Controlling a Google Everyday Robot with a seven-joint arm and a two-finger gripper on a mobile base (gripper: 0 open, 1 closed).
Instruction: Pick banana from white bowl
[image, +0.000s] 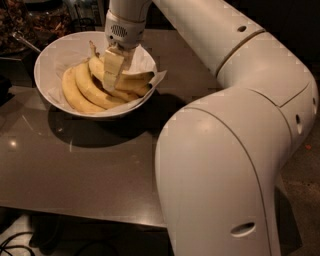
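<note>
The white bowl (50, 60), lined with white paper, stands at the far left of the dark table. Several yellow bananas (82, 92) lie curved side by side in it, with a dark stem sticking up at the back. My gripper (113, 72) reaches down from above into the middle of the bowl and rests against the inner bananas (132, 82). It hides part of them. I cannot tell which banana is the long, strongly curved one with the pale stem.
My large white arm (225, 150) fills the right half of the view and hides the table's right side. The dark table (85, 170) has its front edge near the bottom. Cluttered dark items (30, 22) stand behind the bowl. Cables (20, 242) lie on the floor.
</note>
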